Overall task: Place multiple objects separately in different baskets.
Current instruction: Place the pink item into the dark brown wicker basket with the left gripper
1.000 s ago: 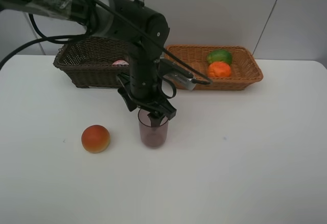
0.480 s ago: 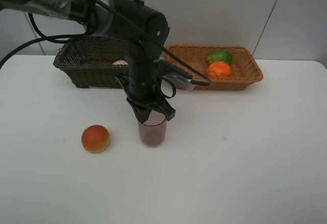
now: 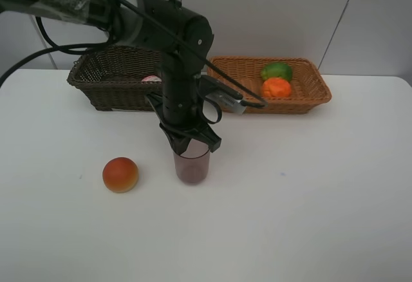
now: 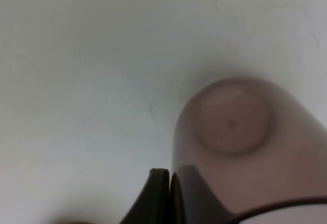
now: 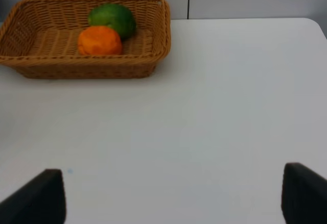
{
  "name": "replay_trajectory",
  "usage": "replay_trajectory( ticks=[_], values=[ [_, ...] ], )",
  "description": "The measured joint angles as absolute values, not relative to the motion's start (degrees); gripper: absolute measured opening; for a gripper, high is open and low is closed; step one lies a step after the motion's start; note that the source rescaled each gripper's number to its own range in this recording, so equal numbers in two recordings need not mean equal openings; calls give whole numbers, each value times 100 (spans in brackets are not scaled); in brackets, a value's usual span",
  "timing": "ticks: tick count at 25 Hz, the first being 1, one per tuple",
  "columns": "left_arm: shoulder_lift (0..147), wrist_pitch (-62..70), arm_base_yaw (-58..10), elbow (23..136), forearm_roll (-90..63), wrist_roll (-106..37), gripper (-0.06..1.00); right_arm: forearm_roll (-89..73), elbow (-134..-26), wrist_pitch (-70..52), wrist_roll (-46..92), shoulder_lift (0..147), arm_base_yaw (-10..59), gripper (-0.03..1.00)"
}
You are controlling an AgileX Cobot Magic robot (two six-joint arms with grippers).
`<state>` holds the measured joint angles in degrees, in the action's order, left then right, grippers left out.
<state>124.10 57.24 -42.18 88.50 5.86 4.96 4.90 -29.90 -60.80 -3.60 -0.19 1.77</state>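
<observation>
One purple cup [image 3: 192, 168] seemingly pinched by left gripper [image 3: 191, 148]; right gripper [image 5: 173, 185] spread wide.

I look out over a wide, flat white table [image 3: 335, 230]. Its top is smooth and plain. A tiny blue dot [image 3: 281, 174] sits on it, near the middle. Behind the table stands a pale grey wall [image 3: 270, 11]. One thin dark line [image 3: 340, 21] runs down that wall at a slant.

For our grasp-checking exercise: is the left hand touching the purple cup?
Touching. The left wrist view shows the left hand shut on the wall of the purple cup, with one finger outside it and the other seen through it, inside.
</observation>
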Motion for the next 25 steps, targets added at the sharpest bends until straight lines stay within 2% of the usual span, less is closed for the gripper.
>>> replay_trajectory(
  ticks=[25],
  values=[
    [11382,5755,-4218,8844,570,496,0,490,-2990,-6080,-360,-19,177,94]
  ],
)
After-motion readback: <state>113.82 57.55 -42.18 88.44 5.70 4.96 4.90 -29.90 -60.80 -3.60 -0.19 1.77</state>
